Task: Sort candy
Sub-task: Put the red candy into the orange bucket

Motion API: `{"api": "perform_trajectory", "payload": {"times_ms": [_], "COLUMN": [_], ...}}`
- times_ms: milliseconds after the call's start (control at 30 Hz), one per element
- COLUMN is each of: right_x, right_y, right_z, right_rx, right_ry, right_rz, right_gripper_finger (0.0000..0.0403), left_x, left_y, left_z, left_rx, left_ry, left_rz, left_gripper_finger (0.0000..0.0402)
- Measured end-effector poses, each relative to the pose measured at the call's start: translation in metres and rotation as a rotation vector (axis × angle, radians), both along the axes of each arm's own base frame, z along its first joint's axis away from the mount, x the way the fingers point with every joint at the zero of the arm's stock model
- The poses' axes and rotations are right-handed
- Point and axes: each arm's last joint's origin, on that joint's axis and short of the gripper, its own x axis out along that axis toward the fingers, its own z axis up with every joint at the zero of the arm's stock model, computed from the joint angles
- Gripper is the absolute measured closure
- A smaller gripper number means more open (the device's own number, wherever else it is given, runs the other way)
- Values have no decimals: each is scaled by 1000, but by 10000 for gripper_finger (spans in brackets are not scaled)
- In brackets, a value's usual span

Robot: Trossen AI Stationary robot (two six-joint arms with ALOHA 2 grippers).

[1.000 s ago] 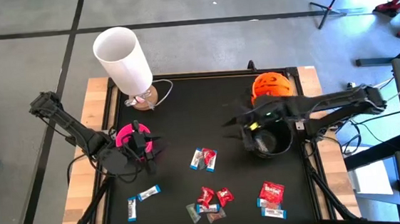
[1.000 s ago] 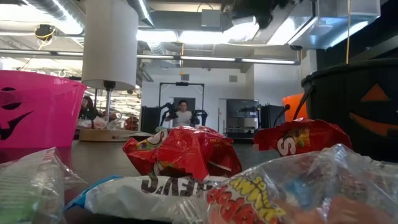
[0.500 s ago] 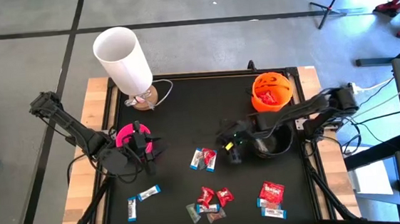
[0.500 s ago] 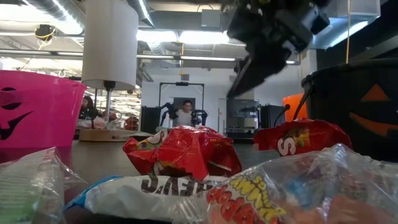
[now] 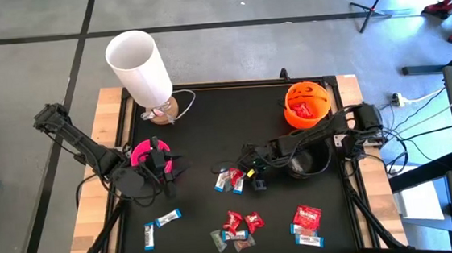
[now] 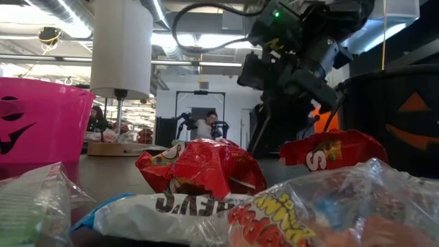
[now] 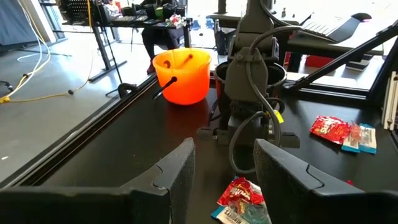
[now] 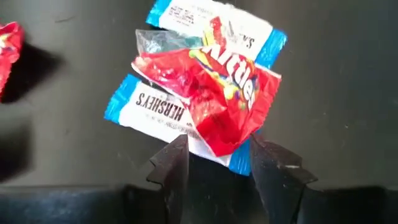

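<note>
A small candy pile (image 5: 230, 179) lies mid-table: a red Skittles wrapper (image 8: 224, 93) on top of two blue-and-white Hershey's wrappers (image 8: 155, 107). My right gripper (image 8: 221, 165) is open just above this pile, one finger on either side of its near corner, and I see no touch. In the high view, my right gripper (image 5: 244, 176) reaches in from the table's right. My left gripper (image 7: 224, 174) is open and waits beside the pink bowl (image 5: 141, 154). More candy (image 5: 236, 227) lies near the front edge.
The black bowl (image 5: 310, 162) sits under my right arm, and the orange bowl (image 5: 307, 104) is behind it. A white-shaded lamp (image 5: 139, 69) stands at the far left. Loose candy lies at front left (image 5: 161, 224) and front right (image 5: 306, 221). In the low view, wrappers (image 6: 199, 171) fill the foreground.
My right gripper has moved from over the black bowl toward the table's left and down, ending over the candy pile in the middle. The candy has stayed where it was.
</note>
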Motion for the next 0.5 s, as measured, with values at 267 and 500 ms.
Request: {"api": "perform_trajectory", "payload": {"times_ms": [267, 500], "right_x": [0, 0], "right_y": [-1, -1], "right_z": [-3, -3], "right_rx": [-21, -21], "right_ry": [7, 7], "right_rz": [-14, -14], "right_gripper_finger": [302, 383], "left_x": [0, 0], "left_y": [0, 0], "left_z": [0, 0], "left_rx": [1, 1], "left_ry": [1, 1], "left_rz": [0, 0], "left_gripper_finger": [247, 247]}}
